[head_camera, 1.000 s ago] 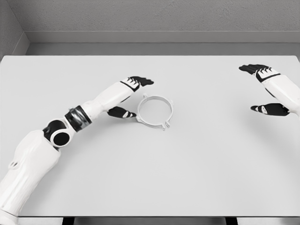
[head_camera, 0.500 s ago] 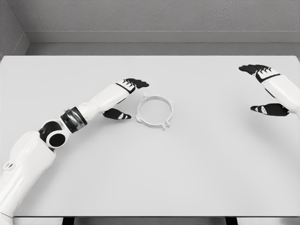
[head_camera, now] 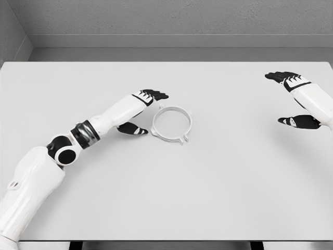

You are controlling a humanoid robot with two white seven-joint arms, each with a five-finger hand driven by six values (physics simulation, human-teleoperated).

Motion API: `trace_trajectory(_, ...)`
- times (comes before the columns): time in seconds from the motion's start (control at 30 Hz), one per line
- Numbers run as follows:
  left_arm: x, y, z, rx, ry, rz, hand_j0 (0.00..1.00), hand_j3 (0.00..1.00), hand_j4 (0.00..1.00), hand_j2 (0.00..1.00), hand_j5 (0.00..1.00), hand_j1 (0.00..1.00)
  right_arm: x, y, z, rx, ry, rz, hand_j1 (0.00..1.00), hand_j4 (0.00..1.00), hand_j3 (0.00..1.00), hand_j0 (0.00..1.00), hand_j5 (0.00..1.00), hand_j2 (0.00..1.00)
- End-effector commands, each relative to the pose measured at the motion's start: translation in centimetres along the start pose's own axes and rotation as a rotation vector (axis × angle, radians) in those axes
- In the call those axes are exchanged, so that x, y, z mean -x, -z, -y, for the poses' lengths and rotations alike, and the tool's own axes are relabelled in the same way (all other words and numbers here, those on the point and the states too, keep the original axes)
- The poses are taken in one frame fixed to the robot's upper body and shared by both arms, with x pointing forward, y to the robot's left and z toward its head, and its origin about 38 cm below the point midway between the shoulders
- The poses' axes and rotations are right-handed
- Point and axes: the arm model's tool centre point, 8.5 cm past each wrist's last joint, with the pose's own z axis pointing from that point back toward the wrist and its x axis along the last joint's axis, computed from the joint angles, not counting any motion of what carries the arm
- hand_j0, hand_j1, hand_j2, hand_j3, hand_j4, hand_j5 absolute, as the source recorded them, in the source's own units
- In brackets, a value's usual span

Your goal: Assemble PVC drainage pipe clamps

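While the white clamp ring (head_camera: 172, 124) lies flat on the white table (head_camera: 208, 182), a little beyond the table's middle, the left hand (head_camera: 141, 109) sits just to the ring's left, its fingers (head_camera: 156, 95) stretched out past the ring's upper left edge and its thumb (head_camera: 132, 128) spread below, level with the ring's lower left; the hand is opened wide and holds nothing, and whether it touches the ring cannot be told. Well to the ring's right, near the table's right edge, the right hand (head_camera: 295, 99) hovers with fingers and thumb spread apart, empty.
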Motion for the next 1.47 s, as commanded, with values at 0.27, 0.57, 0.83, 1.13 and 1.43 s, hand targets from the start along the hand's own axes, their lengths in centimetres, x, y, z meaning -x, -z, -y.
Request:
trace_trajectory(0.27, -0.7, 0.8, 0.5, -0.005, -0.011, 0.015, 1.00, 1.00, 1.00, 1.00, 1.00, 1.00, 0.0, 0.0, 0.1, 0.004, 0.006, 0.001, 1.00, 1.00, 1.00, 1.00, 1.00, 1.00)
trace_trajectory(0.57, -1.0, 1.2, 0.6, -0.012, -0.020, 0.021, 1.00, 1.00, 1.00, 1.00, 1.00, 1.00, 0.0, 0.0, 0.1, 0.004, 0.006, 0.001, 1.00, 1.00, 1.00, 1.00, 1.00, 1.00)
trace_trajectory(0.83, -0.8, 0.9, 0.5, -0.011, -0.016, 0.017, 1.00, 1.00, 1.00, 1.00, 1.00, 1.00, 0.0, 0.0, 0.1, 0.006, 0.006, 0.000, 1.00, 1.00, 1.00, 1.00, 1.00, 1.00)
trace_trajectory(1.13, 4.3, -5.2, -6.6, 0.008, 0.149, -0.108, 1.00, 1.00, 1.00, 1.00, 1.00, 1.00, 0.0, 0.0, 0.1, 0.004, 0.006, 0.001, 1.00, 1.00, 1.00, 1.00, 1.00, 1.00)
trace_trajectory(1.43, 7.7, -12.2, -11.7, -0.027, 0.190, -0.246, 1.00, 1.00, 1.00, 1.00, 1.00, 1.00, 0.0, 0.0, 0.1, 0.004, 0.006, 0.001, 1.00, 1.00, 1.00, 1.00, 1.00, 1.00)
